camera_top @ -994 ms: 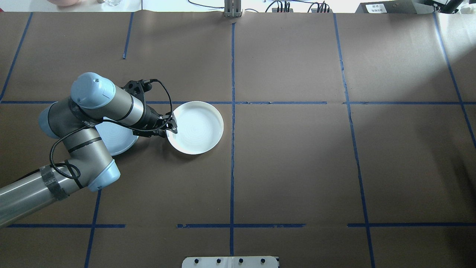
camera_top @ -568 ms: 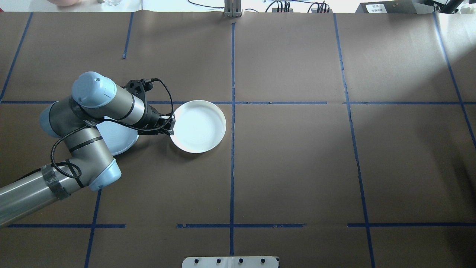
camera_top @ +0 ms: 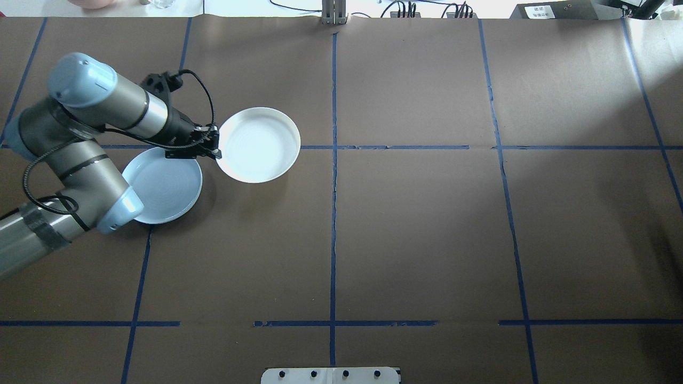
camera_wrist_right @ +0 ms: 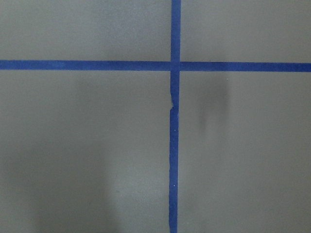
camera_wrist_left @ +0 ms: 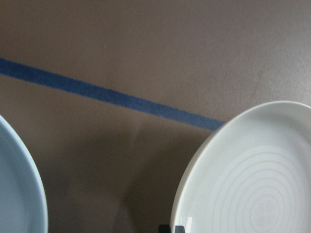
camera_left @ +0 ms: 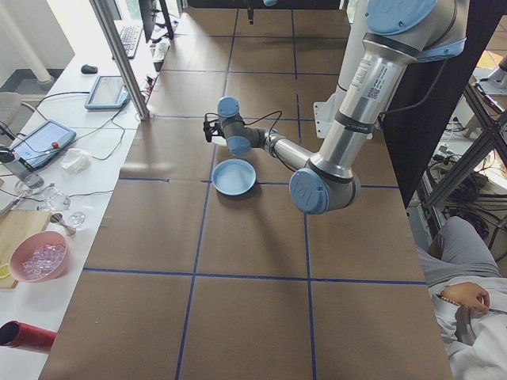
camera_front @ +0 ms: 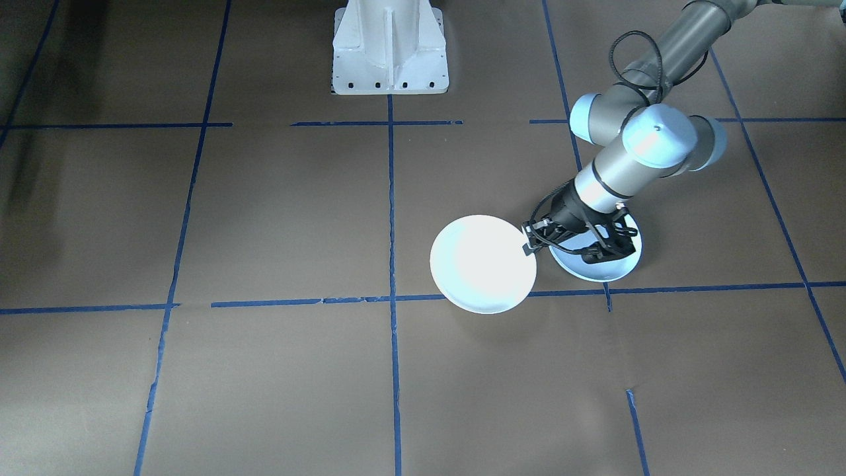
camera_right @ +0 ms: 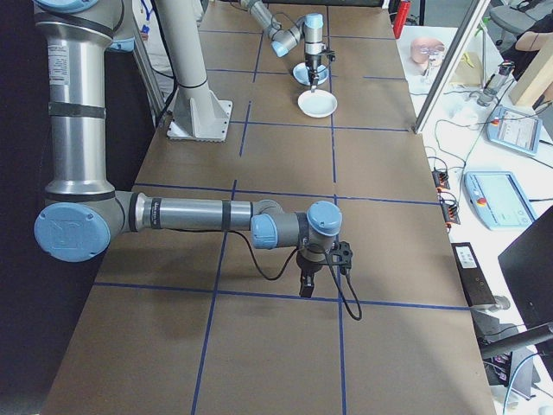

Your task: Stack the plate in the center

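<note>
I see the left gripper (camera_top: 213, 145) clamped on the white plate's (camera_top: 259, 144) rim, lifted near the table's (camera_top: 427, 240) left edge, beside the blue plate (camera_top: 163, 186). Right gripper's (camera_right: 307, 281) fingers: cannot tell.

Brown paper-covered table (camera_top: 427, 240) gridded with blue tape lines (camera_top: 333, 224). Bright light falls on the far right corner in the overhead view. Along the far edge runs a white side bench (camera_left: 47, 198) holding two tablets (camera_left: 107, 91), a keyboard (camera_left: 129, 37), a mouse (camera_left: 89, 69), a pink bowl (camera_left: 38, 257), a red cylinder (camera_left: 22, 335) and glassware (camera_left: 55, 202). A metal post (camera_left: 119, 55) stands at the table edge. A seated person's sleeve (camera_left: 467, 269) shows near right in the left side view.
</note>
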